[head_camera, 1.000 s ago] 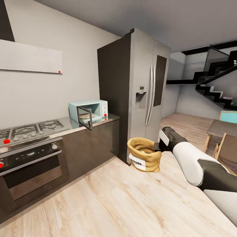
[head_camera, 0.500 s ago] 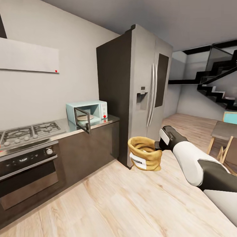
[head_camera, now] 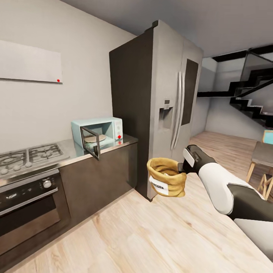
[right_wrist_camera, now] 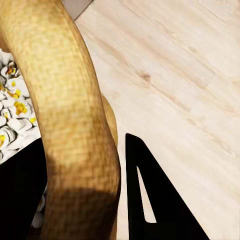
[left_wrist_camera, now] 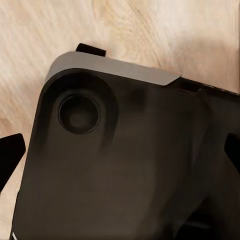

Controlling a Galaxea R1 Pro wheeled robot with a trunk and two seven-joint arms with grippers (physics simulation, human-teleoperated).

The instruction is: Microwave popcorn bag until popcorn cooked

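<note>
Carrying the soft golden-tan cloth popcorn bag [head_camera: 166, 177] by its rolled rim, the right gripper [head_camera: 183, 167] holds it out in front of the body, above the light wood floor [head_camera: 159, 235]. In the right wrist view one dark finger [right_wrist_camera: 150, 200] lies outside the thick rim [right_wrist_camera: 75, 125] and another dark shape sits inside the bag's mouth, so the jaws appear clenched on the fabric; white-and-yellow kernels [right_wrist_camera: 12, 105] show within. Gripping the rim probably keeps the mouth upward so nothing spills, and the bag hangs upright with its white label facing the camera.

The left wrist view looks down on a dark rounded part of the robot [left_wrist_camera: 125, 165] over the floor, and whether that hand is released or clenched I cannot tell.

Farther off, the tall grey double-door refrigerator [head_camera: 167, 102] stands at the end of the dark brown cabinets. On the grey brushed-metal countertop [head_camera: 125, 141] sits the small pale mint-blue microwave [head_camera: 99, 131], its dark glass door [head_camera: 91, 142] swung open, ready to receive the bag. To the left of it lie the grey gas hob [head_camera: 30, 153] and the dark built-in oven [head_camera: 28, 206].

The bag is well apart from the microwave; the approach looks unfinished.
</note>
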